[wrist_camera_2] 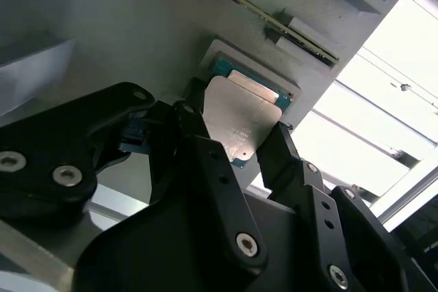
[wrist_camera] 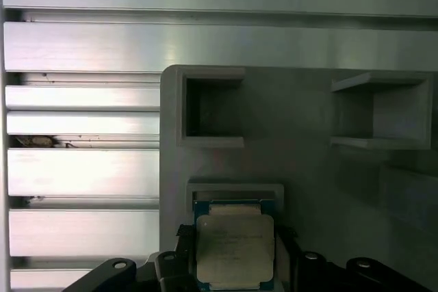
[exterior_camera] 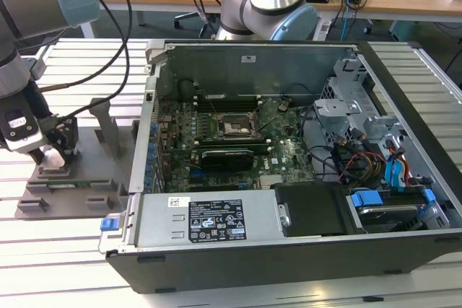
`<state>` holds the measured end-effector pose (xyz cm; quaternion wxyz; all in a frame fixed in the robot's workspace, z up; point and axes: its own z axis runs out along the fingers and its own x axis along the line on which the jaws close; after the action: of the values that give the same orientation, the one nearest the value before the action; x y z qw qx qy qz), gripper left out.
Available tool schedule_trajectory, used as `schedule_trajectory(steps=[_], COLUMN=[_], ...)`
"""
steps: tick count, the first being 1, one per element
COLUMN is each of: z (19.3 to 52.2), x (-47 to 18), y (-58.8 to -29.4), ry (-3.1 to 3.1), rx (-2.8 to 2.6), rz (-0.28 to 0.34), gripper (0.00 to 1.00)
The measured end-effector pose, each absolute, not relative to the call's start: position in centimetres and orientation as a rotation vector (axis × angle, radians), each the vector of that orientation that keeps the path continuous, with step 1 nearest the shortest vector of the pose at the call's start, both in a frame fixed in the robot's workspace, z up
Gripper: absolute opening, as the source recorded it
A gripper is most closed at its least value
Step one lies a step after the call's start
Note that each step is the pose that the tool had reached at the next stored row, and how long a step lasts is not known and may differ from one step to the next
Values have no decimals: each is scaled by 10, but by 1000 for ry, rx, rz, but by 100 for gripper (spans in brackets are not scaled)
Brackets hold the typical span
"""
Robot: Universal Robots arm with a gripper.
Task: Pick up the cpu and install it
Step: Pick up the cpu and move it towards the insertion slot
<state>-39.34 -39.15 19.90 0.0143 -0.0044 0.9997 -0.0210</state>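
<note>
because the cpu (wrist_camera: 235, 243) looks to be a light, stiff yet fragile chip with a slick metal lid, it wants holding by two opposite edges, and the gripper (wrist_camera_2: 236, 135) has its black fingers (wrist_camera_2: 205, 169) closed on just those edges. it is a small flat square, silver on top with a blue-green rim, seated in a recess of the grey plastic tray (wrist_camera: 315, 169) beside the open computer case (exterior_camera: 289, 236).

The cpu (wrist_camera: 235, 249) is capped in pale silver metal with a soft sheen. The tray (wrist_camera: 308, 162) is moulded in matt grey plastic. The table (wrist_camera: 82, 169) is built of ribbed, satin-finished aluminium. The gripper (wrist_camera_2: 236, 138) is finished in smooth matt black.
</note>
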Motion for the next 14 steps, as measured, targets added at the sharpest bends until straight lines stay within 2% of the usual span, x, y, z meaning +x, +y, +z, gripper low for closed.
schedule_trajectory(steps=[14], z=[213], x=[-393], y=[-392], ry=[3112], rx=[-14], rz=[-65], gripper=[55])
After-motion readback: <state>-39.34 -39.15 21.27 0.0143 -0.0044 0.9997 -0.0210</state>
